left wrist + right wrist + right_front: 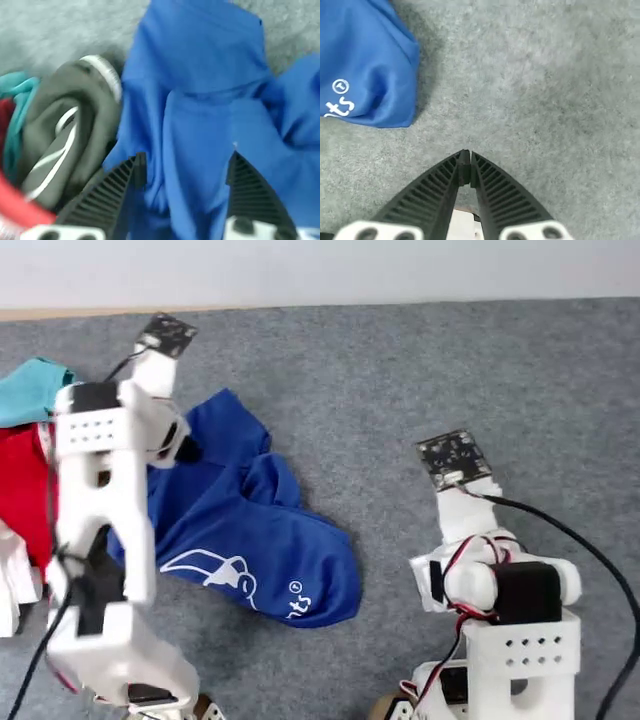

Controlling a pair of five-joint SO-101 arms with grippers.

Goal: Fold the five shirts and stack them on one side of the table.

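A blue shirt [255,540] with a white print lies crumpled on the grey table [420,370], left of centre. My left gripper [187,165] is open just above its folds [200,100], one finger on each side of a ridge of blue cloth. At the left edge a pile holds a red shirt [25,490], a teal shirt [30,390] and a dark grey shirt with white stripes [65,130]. My right gripper [465,167] is shut over bare table, right of the blue shirt's printed corner [365,70].
The left arm [100,510] stands over the shirt pile and part of the blue shirt. The right arm [495,610] sits at the front right. Grey cloth covers the table, with open room across the back and right.
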